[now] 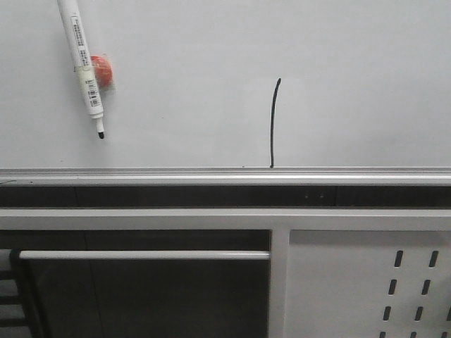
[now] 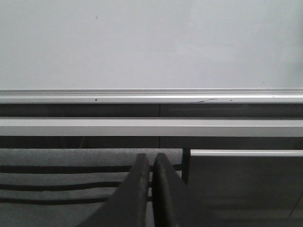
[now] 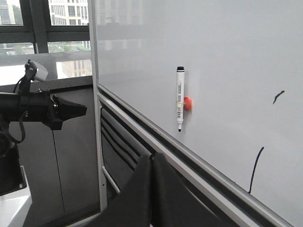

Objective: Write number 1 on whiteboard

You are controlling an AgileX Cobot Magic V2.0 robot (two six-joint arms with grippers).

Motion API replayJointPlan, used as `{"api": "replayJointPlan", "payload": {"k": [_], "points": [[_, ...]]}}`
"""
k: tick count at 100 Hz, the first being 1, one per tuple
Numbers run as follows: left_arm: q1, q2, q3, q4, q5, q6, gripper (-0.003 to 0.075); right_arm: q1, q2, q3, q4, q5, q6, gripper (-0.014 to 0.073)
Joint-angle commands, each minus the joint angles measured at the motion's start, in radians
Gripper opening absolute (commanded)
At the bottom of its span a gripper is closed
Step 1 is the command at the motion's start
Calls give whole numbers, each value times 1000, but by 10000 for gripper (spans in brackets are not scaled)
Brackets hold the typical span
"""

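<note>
With the number 1 [image 1: 273, 123] drawn on the whiteboard [image 1: 352, 77] and the marker [image 1: 84, 67] parked, both grippers, left [image 2: 151, 163] and right [image 3: 151, 163], sit clenched and empty, best kept back from the wet stroke.

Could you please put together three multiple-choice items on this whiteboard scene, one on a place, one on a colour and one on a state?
1. Where on the whiteboard does the marker pen hang, seen from the front?
A. Upper left
B. Lower right
C. Dead centre

2. What colour is the number 1?
A. Red
B. Black
C. Green

3. How do the fingers of the left gripper stand?
A. Wide apart
B. Clamped on the pen
C. Closed together on nothing

Answers:
1. A, as the pen hangs tip down at the upper left, well left of the stroke.
2. B, as the thin stroke rising from the silver bottom rail is black.
3. C, as the left wrist view shows both fingers pressed together with nothing between them.
</note>
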Motion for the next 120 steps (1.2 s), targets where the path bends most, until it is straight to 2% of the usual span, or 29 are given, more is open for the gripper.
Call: {"api": "replayJointPlan", "payload": {"k": [1,31,49,120], "points": [[-37,-26,23,3,-50,5,-18,-5,10,-21,11,-69,-5,-71],[-7,-26,23,-30,-52,24,-18,-5,10,-21,11,-69,-5,-71],[0,-26,23,-77,-54,94,-18,-5,10,-21,11,-69,-5,-71],[0,-26,23,-77,-56,94,-18,-5,10,-21,11,-69,-5,-71]]}}
